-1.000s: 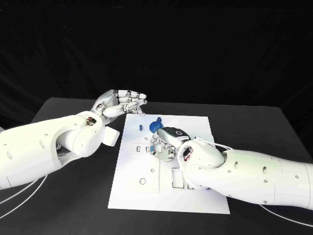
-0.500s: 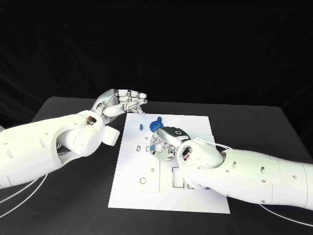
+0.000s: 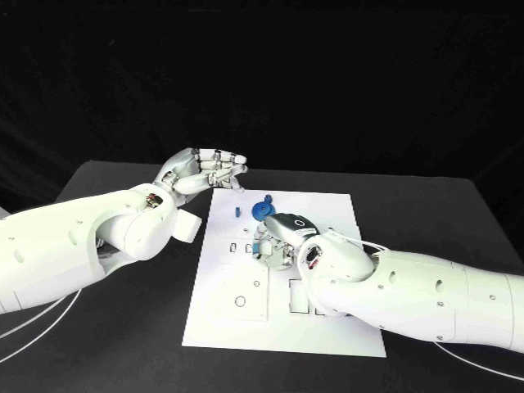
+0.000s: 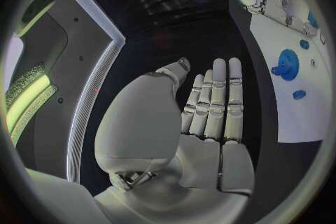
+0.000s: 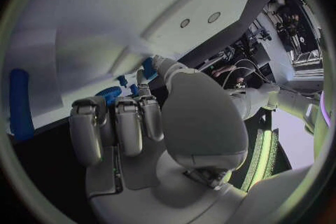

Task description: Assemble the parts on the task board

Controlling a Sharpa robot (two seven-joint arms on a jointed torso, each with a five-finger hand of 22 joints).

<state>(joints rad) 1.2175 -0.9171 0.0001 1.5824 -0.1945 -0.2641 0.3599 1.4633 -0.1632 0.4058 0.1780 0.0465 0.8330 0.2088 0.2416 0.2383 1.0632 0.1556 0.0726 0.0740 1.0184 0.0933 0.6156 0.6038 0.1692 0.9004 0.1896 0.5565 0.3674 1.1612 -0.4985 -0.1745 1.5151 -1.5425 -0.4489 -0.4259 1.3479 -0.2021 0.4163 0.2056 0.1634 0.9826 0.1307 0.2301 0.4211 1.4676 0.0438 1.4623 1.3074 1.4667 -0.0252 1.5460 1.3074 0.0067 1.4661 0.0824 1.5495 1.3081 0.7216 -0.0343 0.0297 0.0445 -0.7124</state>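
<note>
Hovering low over the task board (image 3: 333,327), the right hand (image 3: 280,237) curls near a small blue part (image 5: 134,89); grip unclear. Left hand (image 3: 205,172) waits empty, fingers apart, beyond the blue gear (image 3: 259,210).

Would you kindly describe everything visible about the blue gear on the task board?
The blue gear is a round, toothed disc that looks like plastic, with a raised hub at its centre. It lies flat near the far end of the white task board, just beyond the right hand, which hovers close by; whether the hand touches it cannot be told. Smaller blue parts lie apart beside it. The left hand is clear of it.
</note>
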